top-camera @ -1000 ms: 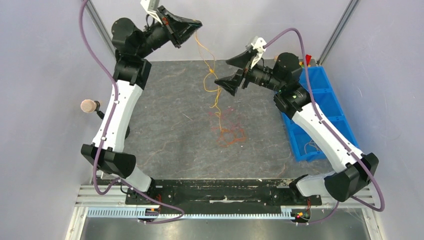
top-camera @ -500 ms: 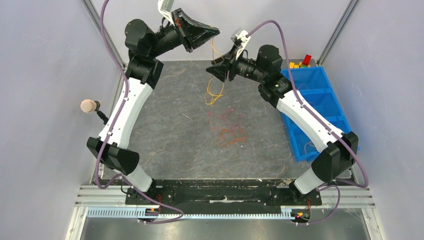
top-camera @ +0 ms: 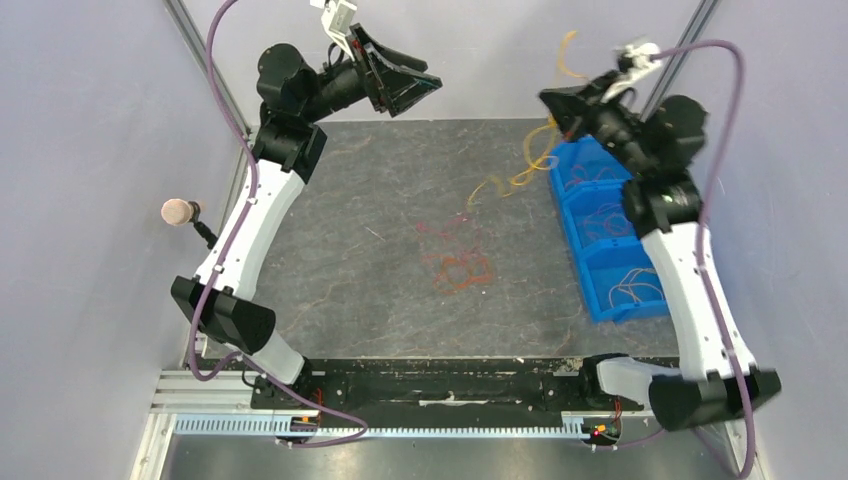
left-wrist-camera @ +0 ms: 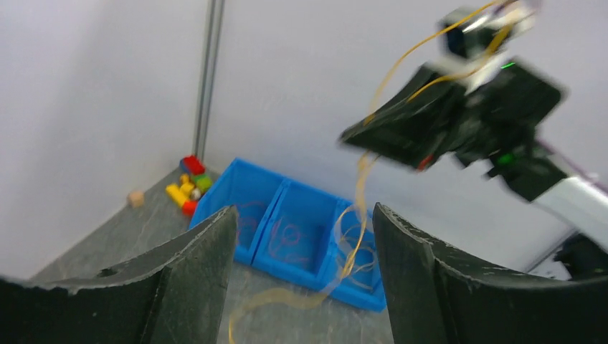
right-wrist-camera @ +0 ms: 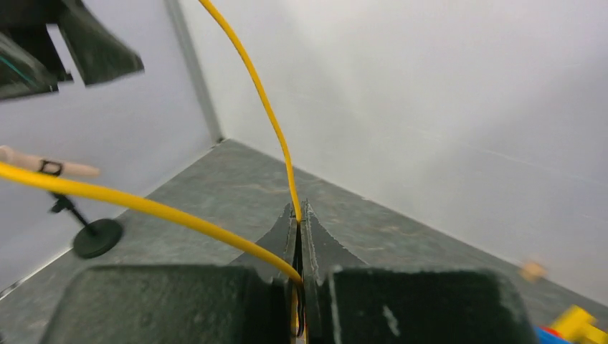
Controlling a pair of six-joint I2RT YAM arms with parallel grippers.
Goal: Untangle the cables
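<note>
My right gripper (top-camera: 550, 100) is held high at the back right, near the blue bin (top-camera: 575, 225), and is shut on a yellow-orange cable (top-camera: 520, 175). The cable hangs from it and trails down to the table by the bin's left wall. In the right wrist view the jaws (right-wrist-camera: 298, 218) are pressed together with the yellow cable (right-wrist-camera: 262, 100) coming out between them. A tangle of red cables (top-camera: 460, 265) lies on the table's middle. My left gripper (top-camera: 418, 92) is raised at the back left, open and empty. Its fingers (left-wrist-camera: 197, 265) frame the hanging cable (left-wrist-camera: 358, 193) from a distance.
The blue bin has three compartments, with thin cables lying in them (top-camera: 630, 285). Coloured toy bricks (left-wrist-camera: 188, 188) sit in the back right corner. A pink-tipped microphone on a stand (top-camera: 177, 211) is at the left edge. Grey walls enclose the table.
The left gripper opened and let go of the yellow cable. The right gripper shut on it and swung right toward the blue bin, dragging the cable away from the red tangle.
</note>
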